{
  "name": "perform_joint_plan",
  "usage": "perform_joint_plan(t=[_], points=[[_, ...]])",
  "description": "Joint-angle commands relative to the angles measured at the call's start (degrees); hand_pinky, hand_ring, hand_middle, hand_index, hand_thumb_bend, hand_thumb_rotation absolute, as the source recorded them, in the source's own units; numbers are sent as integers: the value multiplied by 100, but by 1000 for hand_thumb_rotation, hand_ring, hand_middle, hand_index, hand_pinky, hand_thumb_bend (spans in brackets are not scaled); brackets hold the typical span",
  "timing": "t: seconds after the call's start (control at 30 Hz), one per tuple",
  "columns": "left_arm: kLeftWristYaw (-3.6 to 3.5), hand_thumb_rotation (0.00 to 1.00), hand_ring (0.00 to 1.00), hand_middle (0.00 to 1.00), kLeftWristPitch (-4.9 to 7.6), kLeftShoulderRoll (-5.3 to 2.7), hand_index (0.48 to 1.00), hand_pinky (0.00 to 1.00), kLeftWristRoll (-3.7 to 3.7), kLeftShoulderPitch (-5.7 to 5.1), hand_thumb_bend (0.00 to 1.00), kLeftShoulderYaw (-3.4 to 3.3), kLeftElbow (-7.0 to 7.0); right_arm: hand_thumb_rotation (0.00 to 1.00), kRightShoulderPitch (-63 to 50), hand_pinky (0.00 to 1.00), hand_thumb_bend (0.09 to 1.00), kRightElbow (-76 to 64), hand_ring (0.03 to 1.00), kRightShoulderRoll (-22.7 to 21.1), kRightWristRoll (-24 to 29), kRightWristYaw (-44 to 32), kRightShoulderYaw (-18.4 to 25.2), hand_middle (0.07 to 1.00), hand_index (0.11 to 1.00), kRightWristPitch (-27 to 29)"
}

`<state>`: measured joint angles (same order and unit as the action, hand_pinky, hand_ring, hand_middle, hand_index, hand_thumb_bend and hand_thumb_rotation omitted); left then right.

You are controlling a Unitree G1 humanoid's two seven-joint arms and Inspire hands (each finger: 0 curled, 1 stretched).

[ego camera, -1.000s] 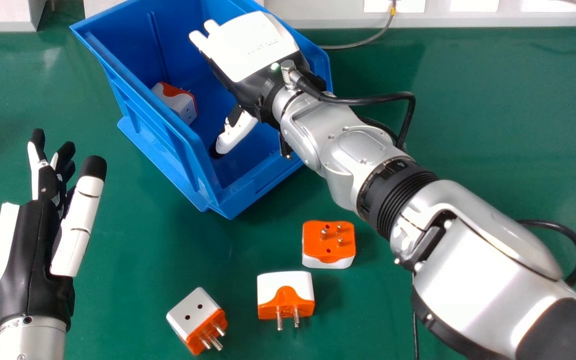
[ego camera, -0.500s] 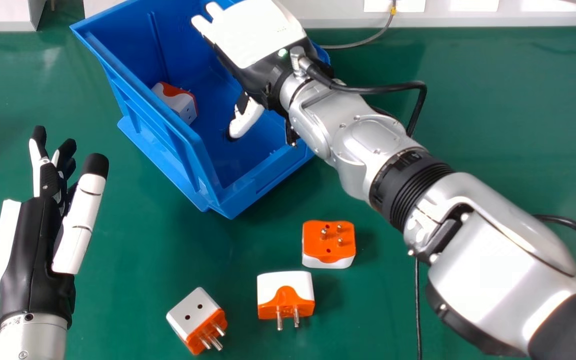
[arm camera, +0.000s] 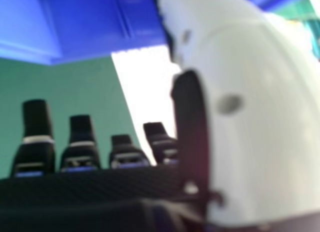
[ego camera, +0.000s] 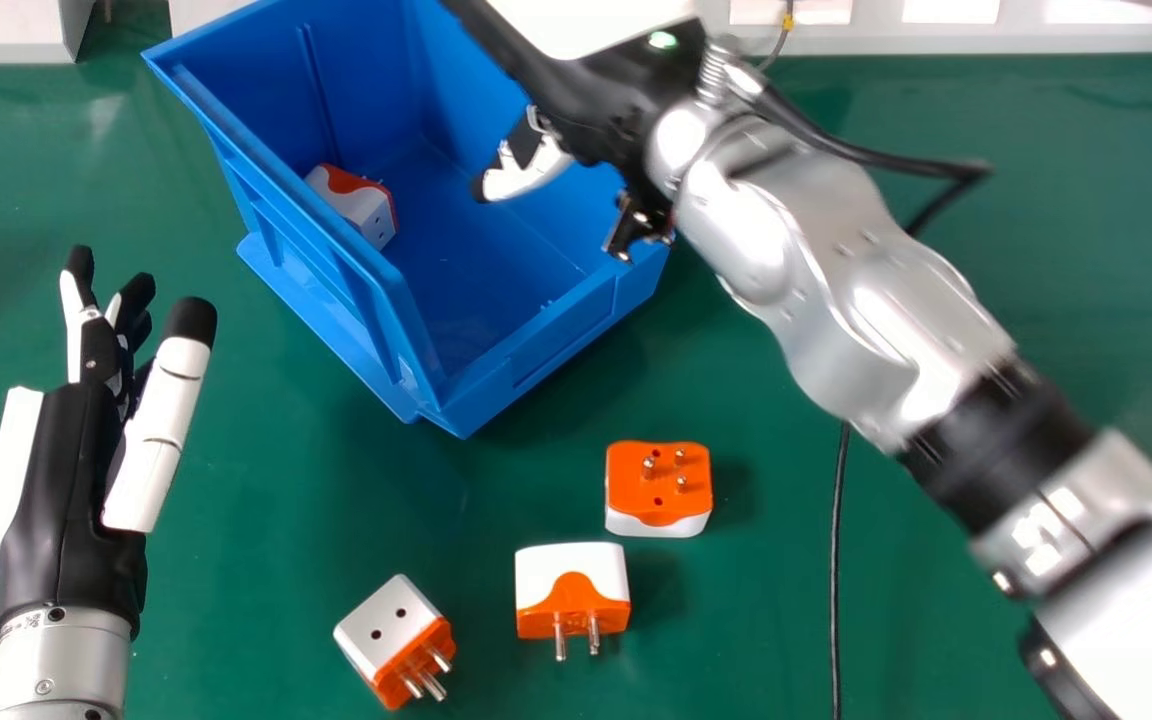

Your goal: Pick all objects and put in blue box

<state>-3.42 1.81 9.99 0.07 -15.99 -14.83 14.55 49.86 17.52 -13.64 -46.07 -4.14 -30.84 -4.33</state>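
The robot's right hand (ego camera: 601,100) is lifting away from the middle of the blue rectangular plastic box (ego camera: 536,345), drawing toward the box's far right corner, and the silver right arm (ego camera: 826,300) is swinging rightward with it. The left hand (ego camera: 66,480) is edging slightly toward the far edge of the green, smooth-topped bench (ego camera: 266,500), beside its left edge. Both hands are keeping their fingers extended and their thumbs apart, gripping nothing.

One white-and-orange block-shaped plug adapter (ego camera: 356,205) is lying inside the box near its left wall (small tips (ego camera: 546,304) are also showing just inside the near wall; what they belong to, I cannot tell). Three more are sitting on the bench between the box and the near edge, well apart from the hands: a squarish orange-faced adapter (ego camera: 658,485) is pointing its metal pins upward, a white-topped adapter with an orange front (ego camera: 572,590) is aiming its pins at the near edge, and a white two-holed adapter with an orange base (ego camera: 396,640) is resting askew nearest that edge
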Motion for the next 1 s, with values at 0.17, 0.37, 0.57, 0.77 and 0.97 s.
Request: perform_joint_plan(t=[0.17,0.37,0.57,0.77,0.97], points=[[-11,888,979,974,54,99,973,927,2,125,707,-44,-49,1,-1162,826,346,-1746,951,-90,-238,61,446,1000,938,-488],[-22,889,979,974,-11,87,973,926,-27,101,710,-53,31,0,-2848,816,388,-3243,939,-188,-290,271,748,990,928,-552],[-25,889,979,974,-55,71,973,926,-44,118,717,-44,34,12,-4206,818,399,-3941,936,-424,-384,501,926,988,930,-245],[-40,889,979,974,10,78,973,927,-81,141,717,-81,-67,92,-5188,800,404,-4196,920,-861,88,425,1278,968,926,432],[-23,888,979,975,4,62,973,931,-78,157,704,-81,-79,163,-5564,810,410,-3865,919,-1180,337,391,1540,963,929,939]])
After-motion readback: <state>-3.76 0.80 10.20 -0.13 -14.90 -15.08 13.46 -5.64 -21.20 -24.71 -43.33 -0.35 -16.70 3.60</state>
